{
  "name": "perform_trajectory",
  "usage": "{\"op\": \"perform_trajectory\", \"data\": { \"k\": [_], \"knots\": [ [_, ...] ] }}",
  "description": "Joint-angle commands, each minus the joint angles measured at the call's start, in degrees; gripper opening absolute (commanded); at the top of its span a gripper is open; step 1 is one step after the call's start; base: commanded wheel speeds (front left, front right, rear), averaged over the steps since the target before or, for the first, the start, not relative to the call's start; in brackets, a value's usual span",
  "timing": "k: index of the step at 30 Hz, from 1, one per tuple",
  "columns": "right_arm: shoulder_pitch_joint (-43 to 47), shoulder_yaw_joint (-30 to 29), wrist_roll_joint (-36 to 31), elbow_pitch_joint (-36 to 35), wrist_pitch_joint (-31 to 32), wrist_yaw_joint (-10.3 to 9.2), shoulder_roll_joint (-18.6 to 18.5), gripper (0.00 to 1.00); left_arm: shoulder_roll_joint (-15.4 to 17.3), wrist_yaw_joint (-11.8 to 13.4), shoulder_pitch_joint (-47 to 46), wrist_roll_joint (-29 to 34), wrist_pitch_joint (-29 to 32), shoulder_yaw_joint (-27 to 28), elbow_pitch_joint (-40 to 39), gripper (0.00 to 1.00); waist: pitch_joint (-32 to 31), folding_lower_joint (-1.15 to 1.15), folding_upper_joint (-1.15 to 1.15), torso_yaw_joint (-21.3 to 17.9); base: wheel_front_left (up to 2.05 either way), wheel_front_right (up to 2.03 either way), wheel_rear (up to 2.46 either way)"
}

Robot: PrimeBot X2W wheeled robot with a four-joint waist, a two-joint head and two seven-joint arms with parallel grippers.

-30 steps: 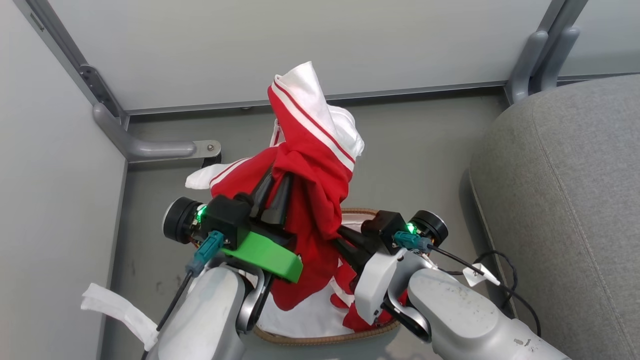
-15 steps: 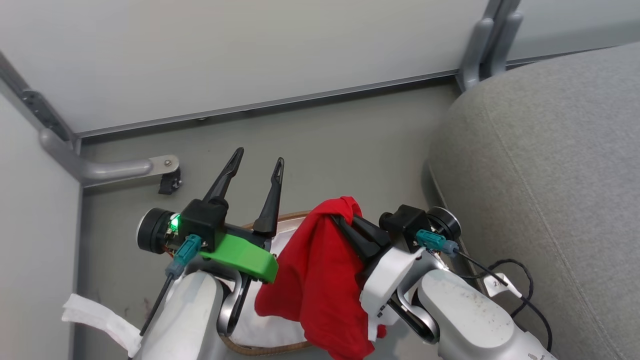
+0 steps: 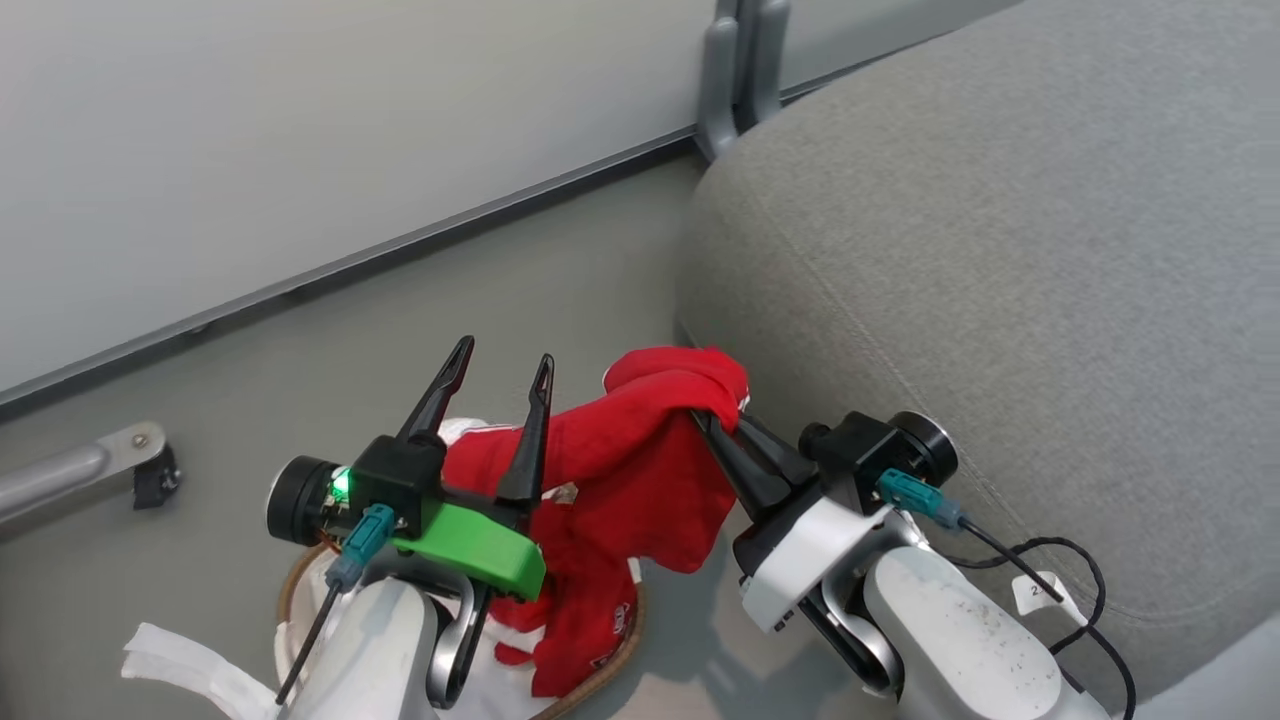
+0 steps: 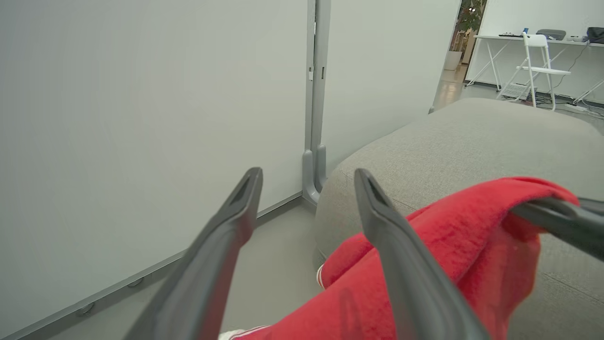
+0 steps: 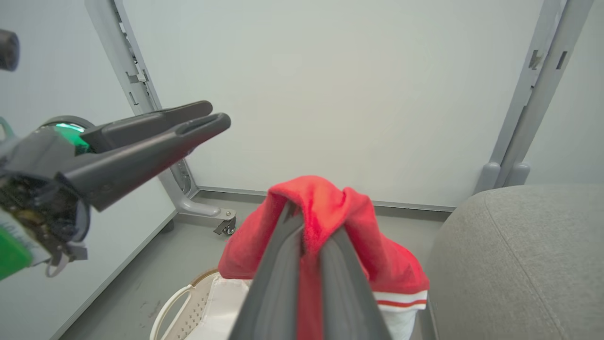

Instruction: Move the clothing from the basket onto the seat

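Red clothing (image 3: 640, 470) hangs from my right gripper (image 3: 708, 418), which is shut on a fold at its top. The fabric trails down into the white basket with the brown rim (image 3: 288, 590) at the lower left. In the right wrist view the closed fingers (image 5: 283, 264) pinch the red clothing (image 5: 325, 198) above the basket (image 5: 188, 307). My left gripper (image 3: 505, 352) stands open just left of the cloth, holding nothing. Its fingers (image 4: 236, 222) spread wide, with the red clothing (image 4: 453, 236) beside them. The grey seat (image 3: 1000, 250) lies directly to the right.
Pale wall panels with a grey post (image 3: 735, 70) close off the back. A wheeled grey foot (image 3: 90, 470) sticks out over the floor at the left. A black cable (image 3: 1060, 570) loops off my right forearm. A white chair (image 4: 538, 61) stands far off.
My left gripper has opened and let go of the clothing, which now hangs from the right gripper alone. The head camera has swung right, bringing the seat closer in view.
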Motion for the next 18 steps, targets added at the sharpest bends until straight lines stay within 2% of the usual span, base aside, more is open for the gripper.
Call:
{"op": "perform_trajectory", "data": {
  "k": [1,7,13,18],
  "knots": [
    [1.0,-0.5,-0.8,-0.7,-0.1,-0.08,-0.1,0.00,0.4,-0.3,0.8,0.0,0.0,0.0,-0.3,1.00,-0.3,0.00,0.00,-7.4,0.00,0.00,0.00],
    [1.9,-2.2,-1.7,-2.9,-0.1,-0.07,-0.1,0.00,0.6,-0.3,1.7,0.0,0.0,-0.2,-1.4,1.00,0.0,0.00,0.00,-12.5,0.00,0.00,0.00],
    [2.6,-7.4,-5.2,-6.4,-0.1,-0.07,-0.1,0.00,1.3,-0.3,-0.4,-0.9,0.0,-3.4,-0.7,1.00,1.8,0.00,0.00,-13.6,0.00,0.00,0.00],
    [0.7,-12.8,-7.6,-10.5,-0.1,-0.08,-2.3,0.00,1.8,-0.2,-1.6,-2.2,0.0,-6.2,0.1,1.00,3.5,0.00,0.00,-14.0,0.00,0.00,0.00]
  ]
}}
